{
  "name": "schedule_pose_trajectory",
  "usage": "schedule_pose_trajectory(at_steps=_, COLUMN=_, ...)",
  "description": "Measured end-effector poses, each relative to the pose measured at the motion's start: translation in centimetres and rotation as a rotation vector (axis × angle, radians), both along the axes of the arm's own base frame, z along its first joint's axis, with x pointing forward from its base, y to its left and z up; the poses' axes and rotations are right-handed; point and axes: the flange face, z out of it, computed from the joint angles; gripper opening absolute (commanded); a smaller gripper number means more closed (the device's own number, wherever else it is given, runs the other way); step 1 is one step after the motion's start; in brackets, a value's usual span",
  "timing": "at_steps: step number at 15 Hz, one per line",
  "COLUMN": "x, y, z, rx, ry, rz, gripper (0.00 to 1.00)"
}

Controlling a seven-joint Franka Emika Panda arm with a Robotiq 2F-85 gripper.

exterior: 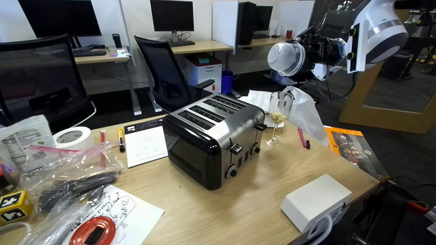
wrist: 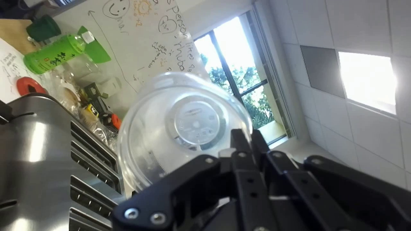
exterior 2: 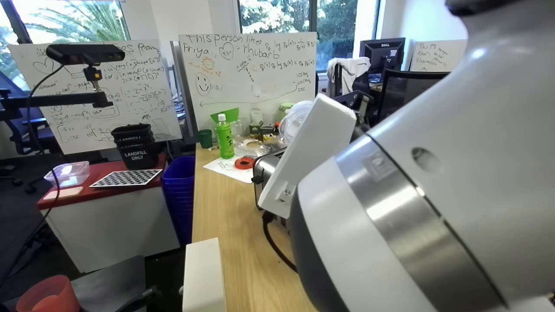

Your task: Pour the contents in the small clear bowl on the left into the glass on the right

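Observation:
The clear bowl (exterior: pixel 283 58) is in the air, tipped on its side, its open side turned toward my gripper. It also shows in the wrist view (wrist: pixel 197 123) and in an exterior view (exterior 2: pixel 296 121), partly behind the arm. In the wrist view I see no contents inside it. My gripper (wrist: pixel 247 141) is shut on the bowl's rim. The stemmed glass (exterior: pixel 282 102) stands upright on the table, below the bowl, with pale pieces in its lower part. It is not visible in the wrist view.
A four-slot toaster (exterior: pixel 211 136) stands beside the glass. A white box (exterior: pixel 316 200) sits at the table edge. A pink marker (exterior: pixel 303 137) and a plastic bag (exterior: pixel 306 112) are near the glass. A green bottle (exterior 2: pixel 225 138) stands at the table's far end.

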Motion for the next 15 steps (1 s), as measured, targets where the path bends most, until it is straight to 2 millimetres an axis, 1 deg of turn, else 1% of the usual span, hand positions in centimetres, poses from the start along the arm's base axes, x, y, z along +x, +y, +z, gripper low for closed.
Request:
schedule_pose_trajectory(at_steps=4, x=-1.1, y=1.1, z=1.5, rx=-0.043, ry=-0.071, rz=0.068, gripper=0.02)
schedule_pose_trajectory(at_steps=6, x=-1.5, y=1.6, z=1.8, rx=-0.096, ry=-0.140, rz=0.094, gripper=0.02)
schedule_pose_trajectory(at_steps=11, x=-2.8, y=2.7, z=2.0, rx=-0.256, ry=-0.342, rz=0.145, gripper=0.02)
schedule_pose_trajectory(at_steps=15, x=-3.8, y=3.0, z=1.8, rx=-0.398, ry=-0.485, rz=0.124, gripper=0.02)
